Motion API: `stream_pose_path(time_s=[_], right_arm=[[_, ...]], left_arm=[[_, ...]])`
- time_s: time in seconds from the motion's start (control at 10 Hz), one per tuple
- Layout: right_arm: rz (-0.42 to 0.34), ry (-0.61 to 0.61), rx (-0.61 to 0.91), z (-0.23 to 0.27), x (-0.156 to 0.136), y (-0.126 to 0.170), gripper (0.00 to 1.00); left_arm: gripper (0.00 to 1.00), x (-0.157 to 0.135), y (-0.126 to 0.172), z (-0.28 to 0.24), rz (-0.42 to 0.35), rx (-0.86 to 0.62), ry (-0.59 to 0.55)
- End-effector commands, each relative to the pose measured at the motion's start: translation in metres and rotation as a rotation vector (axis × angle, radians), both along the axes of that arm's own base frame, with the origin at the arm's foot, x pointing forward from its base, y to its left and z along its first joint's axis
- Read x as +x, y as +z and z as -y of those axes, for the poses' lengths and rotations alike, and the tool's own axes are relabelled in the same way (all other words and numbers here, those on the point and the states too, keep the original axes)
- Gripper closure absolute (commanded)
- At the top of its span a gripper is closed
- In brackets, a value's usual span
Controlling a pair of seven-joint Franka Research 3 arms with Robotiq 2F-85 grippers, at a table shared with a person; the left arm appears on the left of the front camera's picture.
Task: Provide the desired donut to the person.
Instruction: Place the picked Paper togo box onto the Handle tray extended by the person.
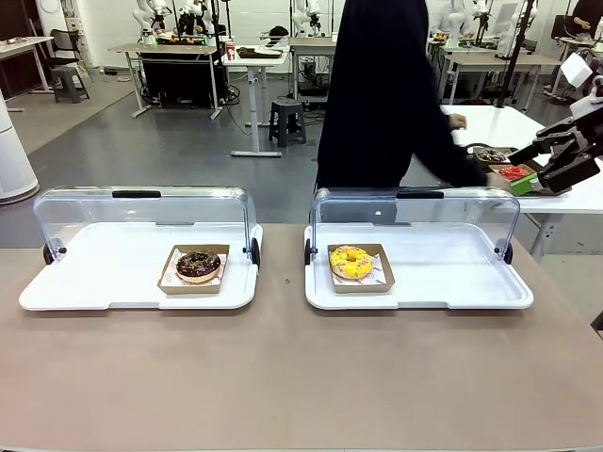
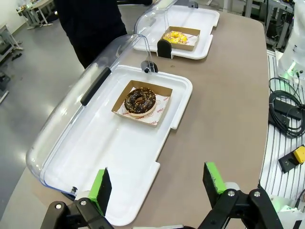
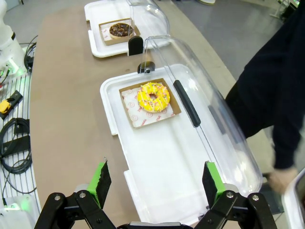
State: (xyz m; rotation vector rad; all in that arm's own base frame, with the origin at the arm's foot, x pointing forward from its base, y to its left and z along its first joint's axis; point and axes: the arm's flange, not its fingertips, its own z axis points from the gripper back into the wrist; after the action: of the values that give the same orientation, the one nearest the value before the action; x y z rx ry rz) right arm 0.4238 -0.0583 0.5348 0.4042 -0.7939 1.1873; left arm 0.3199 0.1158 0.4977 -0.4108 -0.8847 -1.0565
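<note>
Both the left gripper (image 2: 157,188) and right gripper (image 3: 155,183) stood open, empty. With the person (image 1: 386,94) turned toward 3 o'clock, picking the chocolate donut (image 1: 198,266) or yellow donut (image 1: 350,262) risked guessing wrong.

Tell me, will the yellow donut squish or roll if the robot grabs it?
Probably squishes: the yellow donut looks soft, with sprinkled icing that likely smears. Rolling seems unlikely, since it lies flat in its cardboard tray. That thin tray may bend if lifted by one edge.
</note>
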Motion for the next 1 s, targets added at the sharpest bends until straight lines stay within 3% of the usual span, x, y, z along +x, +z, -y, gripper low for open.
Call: stream_pose_path(time_s=[0.0,0.9], right_arm=[[0.002,0.007,0.012,-0.001,0.001,-0.0004,0.0],[0.002,0.007,0.012,-0.001,0.001,-0.0004,0.0]], left_arm=[[0.0,0.0002,0.0,-0.0005,-0.003,-0.003,0.005],[0.0,0.0002,0.0,-0.0005,-0.003,-0.003,0.005]])
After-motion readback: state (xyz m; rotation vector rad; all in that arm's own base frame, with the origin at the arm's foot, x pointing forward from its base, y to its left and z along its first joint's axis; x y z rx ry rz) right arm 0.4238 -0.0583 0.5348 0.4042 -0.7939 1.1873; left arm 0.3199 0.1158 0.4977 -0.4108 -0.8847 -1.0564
